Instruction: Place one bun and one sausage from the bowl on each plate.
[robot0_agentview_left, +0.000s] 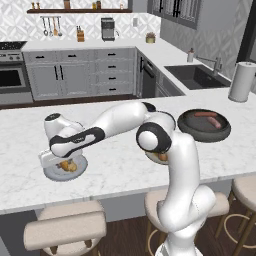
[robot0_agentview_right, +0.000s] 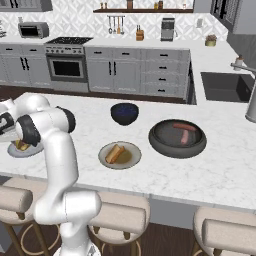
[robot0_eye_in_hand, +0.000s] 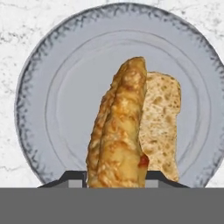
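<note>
held a bun (robot0_eye_in_hand: 127, 131) in the end effector (robot0_eye_in_hand: 116, 177), fingers closed on it, right above the grey plate (robot0_eye_in_hand: 52, 127) at the table's (robot0_agentview_left: 115, 170) left. further right: second bun (robot0_agentview_right: 115, 152) on the cream plate (robot0_agentview_right: 131, 161), dark bowl (robot0_agentview_right: 124, 113), then two sausages (robot0_agentview_right: 184, 132) in the pan (robot0_agentview_right: 160, 142).

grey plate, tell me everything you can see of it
The grey plate is round, flat and plain grey, with a mottled raised rim and smooth centre. It sits on the white marble counter near its front left edge. A golden-tan bun, gripped by the shut gripper, hangs over its centre.
</note>
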